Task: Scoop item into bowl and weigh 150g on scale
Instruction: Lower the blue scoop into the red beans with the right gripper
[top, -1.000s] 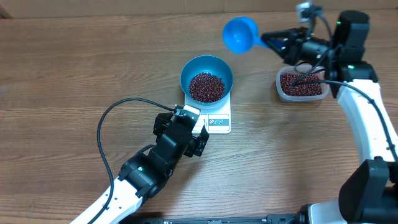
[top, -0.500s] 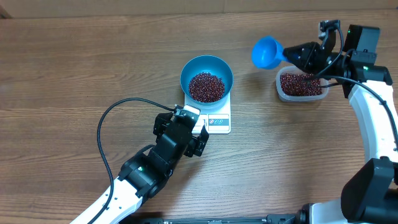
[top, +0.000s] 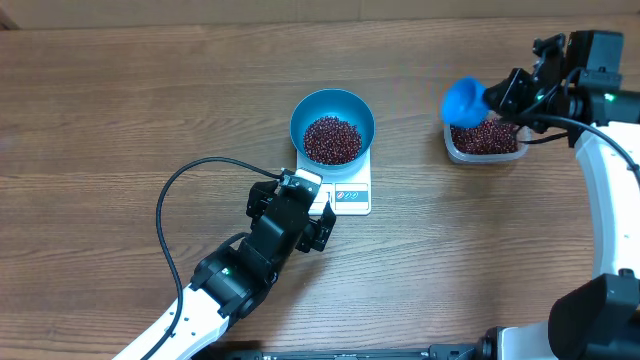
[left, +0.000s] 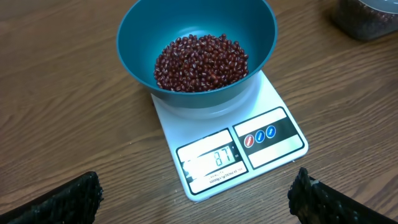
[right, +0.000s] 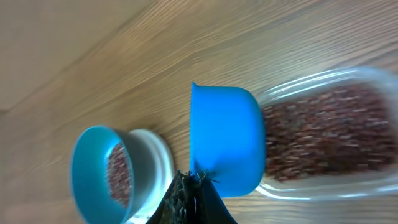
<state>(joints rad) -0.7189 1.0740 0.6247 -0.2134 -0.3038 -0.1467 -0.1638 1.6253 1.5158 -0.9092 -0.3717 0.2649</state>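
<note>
While the display (left: 214, 158) reads 87, short of the target, the step in hand, as I judge it, is another load from the tub (top: 487, 159). The right gripper (top: 508, 92) is clamped on the handle of the scoop (top: 462, 100), which hangs over the tub's left end, turned on its side so I cannot see into it. The left gripper (left: 193, 205) stands wide open and empty just in front of the scale (left: 280, 102), touching nothing. The bowl (left: 134, 37) sits squarely on the scale with a heap of beans (left: 200, 62) in its bottom; more beans (top: 490, 138) lie in the tub, well to the right.

To do this well, I would roll the wrist until the scoop's lip points down into the tub, then enter at one end and sweep along the long side rather than stab straight down. The tub looks light and nothing holds it, so a hard push could slide or tip it; I would go shallow and slow. I would level the scoop before lifting so nothing spills on the way across.

Since the shortfall is smaller than what the bowl already holds, I would take a modest load, tip it in gently over the bowl's middle, and watch the display through the left wrist view, stopping the pour early rather than late.
</note>
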